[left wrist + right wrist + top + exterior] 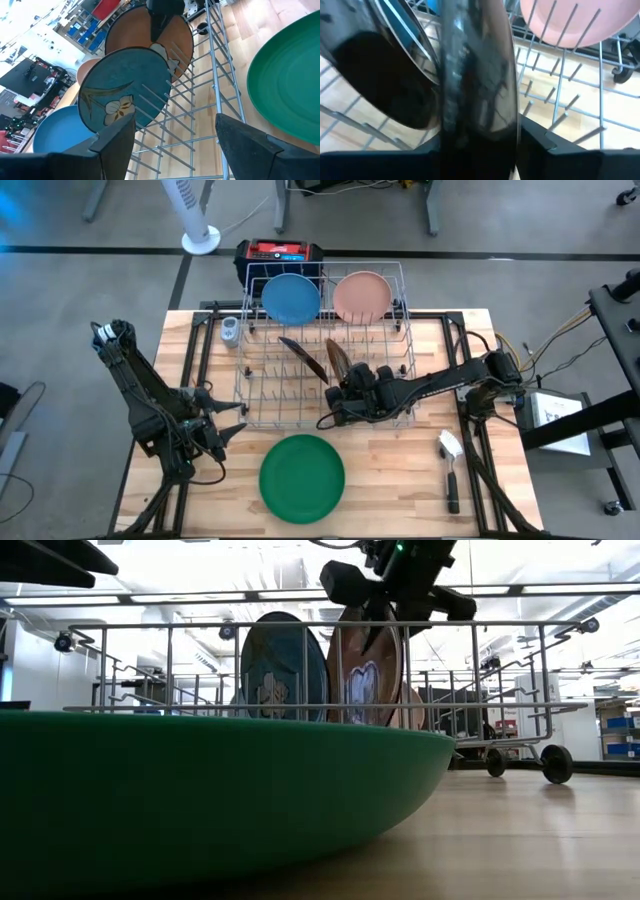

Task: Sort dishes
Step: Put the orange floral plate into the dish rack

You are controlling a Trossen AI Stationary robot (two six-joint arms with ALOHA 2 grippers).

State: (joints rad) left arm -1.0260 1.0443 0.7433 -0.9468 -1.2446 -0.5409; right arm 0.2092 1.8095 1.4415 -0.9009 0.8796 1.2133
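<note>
A grey wire rack point(325, 350) stands mid-table. The light blue plate point(290, 298) and the pale pink plate point(360, 295) stand on edge at its far end. A dark teal plate and a dark orange-brown plate stand on edge in its middle: one point(303, 358) leans free between the tines, the other point(337, 360) is held by my right gripper point(345, 388), which is shut on it. The green plate point(302, 477) lies flat on the table near the front edge. My left gripper point(228, 430) is open and empty, left of the rack's near corner. My right gripper pinches the upper rim point(368, 628) of the dark orange-brown plate, one finger on each face, as the right wrist view shows point(475, 75). The fingers slant down from above and from the table's right. The plate stands about upright inside the rack; its lower edge is hidden.
A brush point(450, 468) with a white head and black handle lies on the table right of the green plate. A small grey object point(230, 330) sits by the rack's far left corner. The rack's tines point(200, 115) stand close around both dark plates.
</note>
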